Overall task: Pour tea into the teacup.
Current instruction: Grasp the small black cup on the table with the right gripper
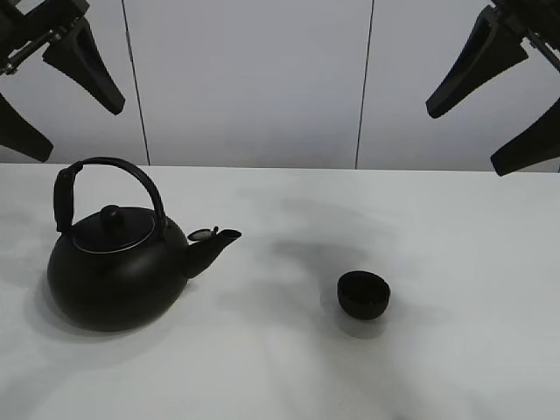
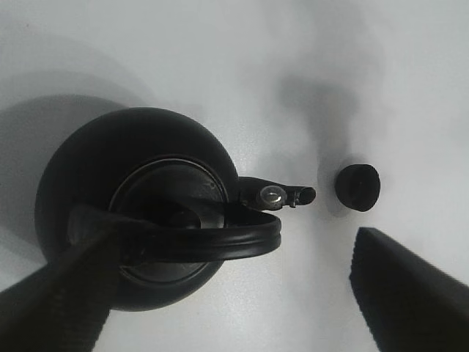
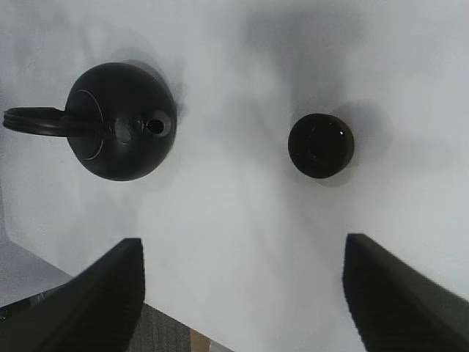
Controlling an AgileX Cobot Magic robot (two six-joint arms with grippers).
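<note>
The teacup [image 1: 364,294] stands upright on the white counter [image 1: 472,367], at about 4 o'clock from its middle in the high view, touching nothing. It is a small, handleless bowl in matte black. Its inside is too dark to show whether it holds any tea, though it is probably empty.

Well apart at its 9 o'clock sits the kettle [image 1: 118,271], a round black body with a faint sheen and a knobbed lid with a pale metal rim. Its short spout [image 1: 213,248] points to 3 o'clock, at the cup, which likely suits a simple forward tip. Its arched handle [image 1: 114,175] stands upright, apparently for an easy grasp from above.

The left gripper [image 1: 77,129] hangs above the kettle, fingers spread wide and empty. The right gripper [image 1: 465,138] hovers at the cup's 1 o'clock, fingers parted and holding nothing.
</note>
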